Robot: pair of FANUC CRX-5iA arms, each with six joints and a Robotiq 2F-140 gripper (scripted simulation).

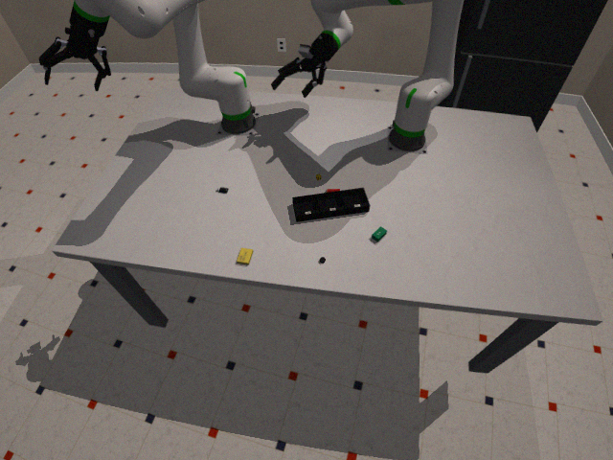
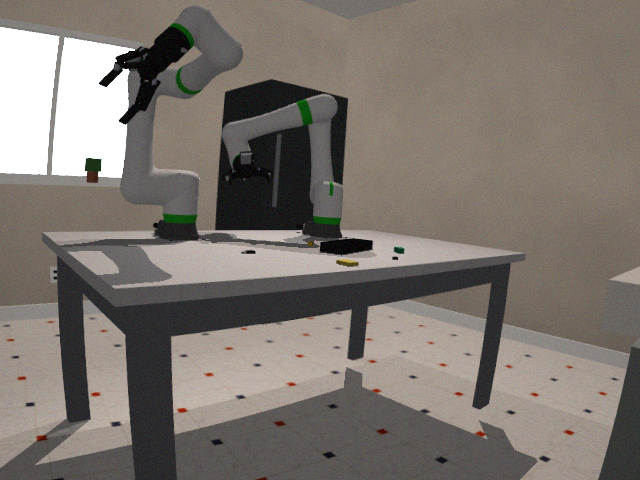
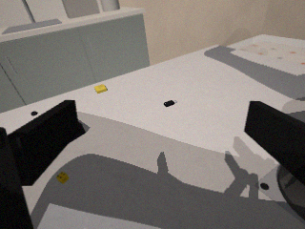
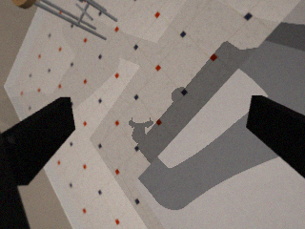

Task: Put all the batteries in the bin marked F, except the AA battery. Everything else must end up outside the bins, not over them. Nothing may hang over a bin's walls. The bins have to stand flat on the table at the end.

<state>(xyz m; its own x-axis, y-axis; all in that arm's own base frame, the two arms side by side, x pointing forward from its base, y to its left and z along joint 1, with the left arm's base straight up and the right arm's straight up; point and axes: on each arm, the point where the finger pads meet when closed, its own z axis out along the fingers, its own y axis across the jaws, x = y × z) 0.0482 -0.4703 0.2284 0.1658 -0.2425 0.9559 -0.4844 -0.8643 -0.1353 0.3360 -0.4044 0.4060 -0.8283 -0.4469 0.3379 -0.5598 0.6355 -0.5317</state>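
A black row of three bins (image 1: 322, 216) (image 2: 346, 246) stands on the table; its labels are unreadable. A red thing (image 1: 332, 190) is partly hidden behind it. Nearby are a small yellow cube (image 1: 318, 176) (image 2: 310, 243) (image 3: 62, 177) and a green block (image 1: 378, 233) (image 2: 399, 249). A flat yellow block (image 1: 244, 256) (image 2: 347, 262) (image 3: 100, 89), a small black piece (image 1: 322, 260) (image 2: 394, 257) (image 3: 34, 114) and a black piece with a loop (image 1: 223, 190) (image 2: 249, 252) (image 3: 169, 103) lie apart. My left gripper (image 1: 292, 89) (image 2: 248, 178) (image 3: 162, 115) and right gripper (image 1: 72, 82) (image 2: 114, 102) (image 4: 162, 112) are open, empty and high up.
Both arm bases stand at the table's back edge. The right gripper is out past the table's side, and its wrist view shows mostly floor. A dark cabinet (image 1: 519, 44) (image 2: 289, 155) stands behind the table.
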